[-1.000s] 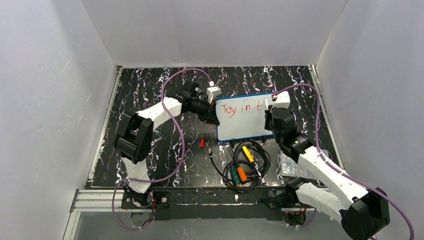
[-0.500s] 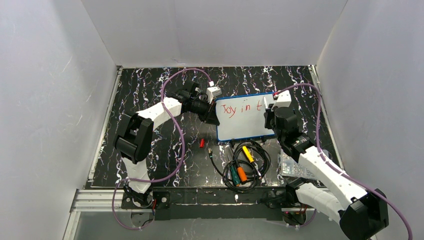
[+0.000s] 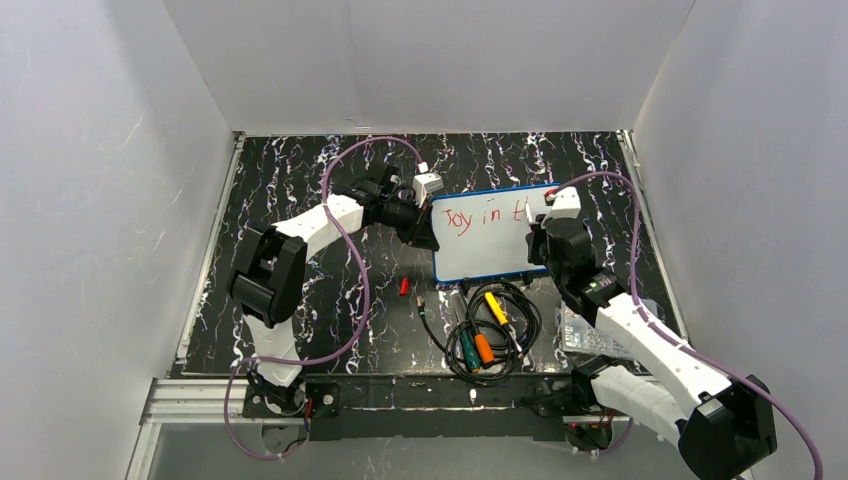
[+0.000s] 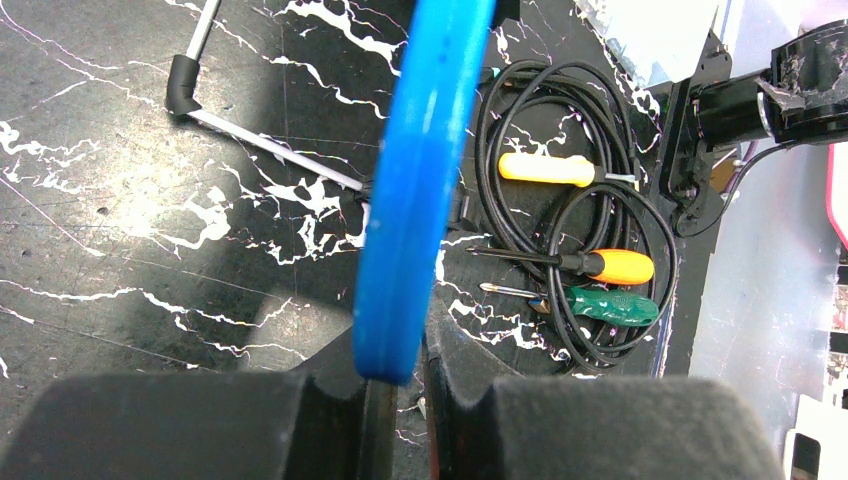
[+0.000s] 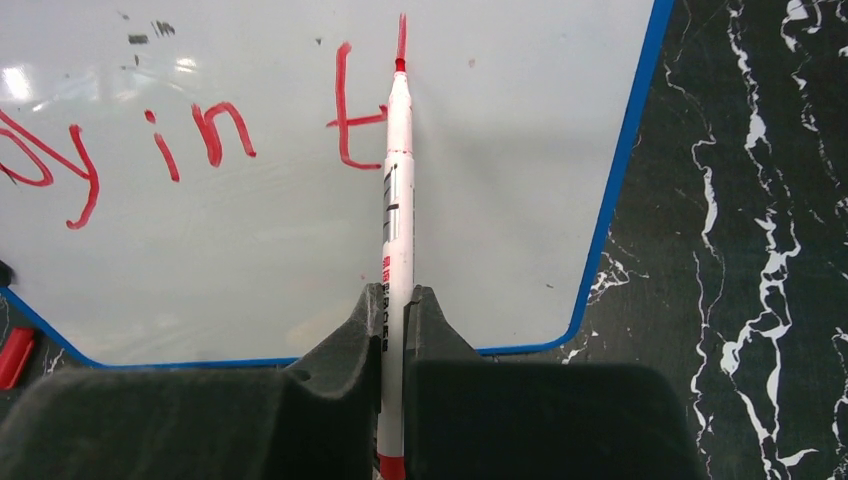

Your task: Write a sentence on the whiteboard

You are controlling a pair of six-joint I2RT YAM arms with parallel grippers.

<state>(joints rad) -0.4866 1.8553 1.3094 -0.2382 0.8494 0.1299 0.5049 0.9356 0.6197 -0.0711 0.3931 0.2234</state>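
Observation:
The whiteboard (image 3: 485, 245), white with a blue rim, stands at a slant over the dark marbled table; its face also shows in the right wrist view (image 5: 250, 230). Red lettering (image 3: 485, 215) reads "Joy in t" plus one more upright stroke. My left gripper (image 3: 428, 232) is shut on the board's left blue rim (image 4: 415, 180). My right gripper (image 5: 397, 305) is shut on a white red-tipped marker (image 5: 397, 180), whose tip touches the board at the bottom of a fresh vertical stroke right of the "t".
A coil of black cable (image 3: 495, 330) with yellow, orange and green screwdrivers lies in front of the board. A small red cap (image 3: 404, 286) lies to its left. A clear plastic box (image 3: 585, 330) sits under my right arm. White walls enclose the table.
My right gripper has moved the marker a little down and drawn a new vertical stroke after the "t". The left gripper and the board have not moved.

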